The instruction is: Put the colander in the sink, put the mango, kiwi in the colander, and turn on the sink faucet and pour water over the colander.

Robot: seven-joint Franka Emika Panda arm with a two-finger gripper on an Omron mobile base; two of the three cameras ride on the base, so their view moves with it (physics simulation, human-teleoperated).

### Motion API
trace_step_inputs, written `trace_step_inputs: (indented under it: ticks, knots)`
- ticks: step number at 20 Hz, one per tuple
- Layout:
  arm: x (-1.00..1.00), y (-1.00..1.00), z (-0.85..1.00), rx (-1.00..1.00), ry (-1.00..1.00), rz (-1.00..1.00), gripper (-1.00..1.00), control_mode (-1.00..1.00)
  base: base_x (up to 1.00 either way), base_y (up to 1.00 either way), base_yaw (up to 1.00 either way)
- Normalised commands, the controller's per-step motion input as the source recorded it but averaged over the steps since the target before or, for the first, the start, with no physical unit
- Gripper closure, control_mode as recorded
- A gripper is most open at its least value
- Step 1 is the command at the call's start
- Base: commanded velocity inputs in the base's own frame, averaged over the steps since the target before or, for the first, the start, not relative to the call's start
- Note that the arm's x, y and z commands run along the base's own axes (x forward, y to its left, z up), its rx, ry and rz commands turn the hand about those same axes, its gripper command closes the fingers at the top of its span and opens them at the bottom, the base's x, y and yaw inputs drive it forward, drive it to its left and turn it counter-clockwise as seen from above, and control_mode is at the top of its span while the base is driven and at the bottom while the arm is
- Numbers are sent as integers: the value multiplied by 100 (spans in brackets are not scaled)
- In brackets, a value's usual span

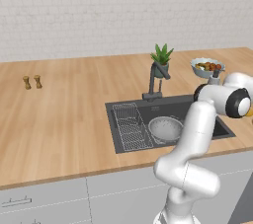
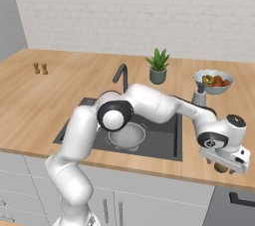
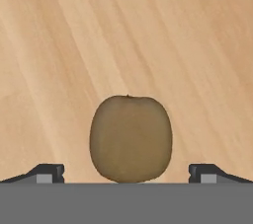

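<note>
1. Gripper (image 3: 126, 172) spread wide, small dark fingertips (image 3: 49, 172) standing well apart at either side of the small dull brown oval kiwi (image 3: 131, 138); nothing held, no visible contact with the fruit.
2. Kiwi lay between the open fingers on the pale wooden counter (image 3: 74, 45), stem nub pointing away from the hand.
3. In the right base view, gripper (image 2: 225, 167) hung low over the counter (image 2: 50, 95) near its front edge, to the right of the sink, with the kiwi (image 2: 219, 168) just under the hand.
4. Dark grey rectangular sink (image 2: 164, 143) sat well to the left of the hand; round silver-grey perforated metal colander (image 2: 130, 136) rested inside the basin, partly hidden by the arm.
5. Same colander (image 1: 166, 128) seen in the left base view, lying on the floor of the sink (image 1: 126, 146) beside the wire rack (image 1: 129, 127) in the basin's left part.
6. Tall dark grey metal sink faucet (image 1: 155, 81) stood at the back rim of the sink, spout angled; also seen as (image 2: 121, 74).
7. Behind the faucet, small green spiky plant in a grey-green pot (image 2: 158, 65).
8. Further right, pale fluted bowl of colourful food (image 2: 214, 81), with a grey bottle-shaped dispenser (image 2: 199, 95) just in front of it.
9. Far left on the counter, two small brown wooden shakers (image 1: 32, 82) side by side.
10. Mango: could not be told apart.
</note>
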Motion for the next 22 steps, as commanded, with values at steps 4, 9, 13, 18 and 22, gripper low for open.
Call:
trace_step_inputs:
  ticks: [4,9,13,18,22]
  knots:
    - [26,-7,-28,0,0,12,-100,-100,0,0,0]
    - [8,-1,-31,-1,0,7,100,-100,0,0,0]
    - [0,21,-35,-4,0,0,100,-100,0,0,0]
    - [0,32,-19,-5,-5,5,100,-100,0,0,0]
    - [-31,79,28,-10,-18,26,100,-100,0,0,0]
